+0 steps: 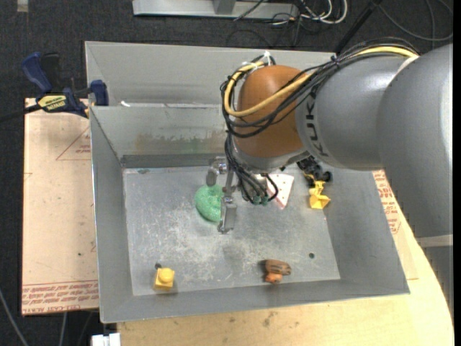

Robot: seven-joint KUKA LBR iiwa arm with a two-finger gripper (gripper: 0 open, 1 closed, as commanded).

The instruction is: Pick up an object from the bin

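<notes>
Now, approach step: your gripper point(225, 206), state not discernible, hangs beside the rounded green lump point(207, 205) mid-bin point(108, 193); grasping likely follows.

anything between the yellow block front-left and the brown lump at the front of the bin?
Nothing. In the camera view, only bare bin floor runs between the yellow block and the brown lump.

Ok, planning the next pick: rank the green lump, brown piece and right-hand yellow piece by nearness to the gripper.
From the gripper:
1. Green lump, right beside it.
2. Brown piece, lower in the view.
3. Yellow piece, far right.
</notes>
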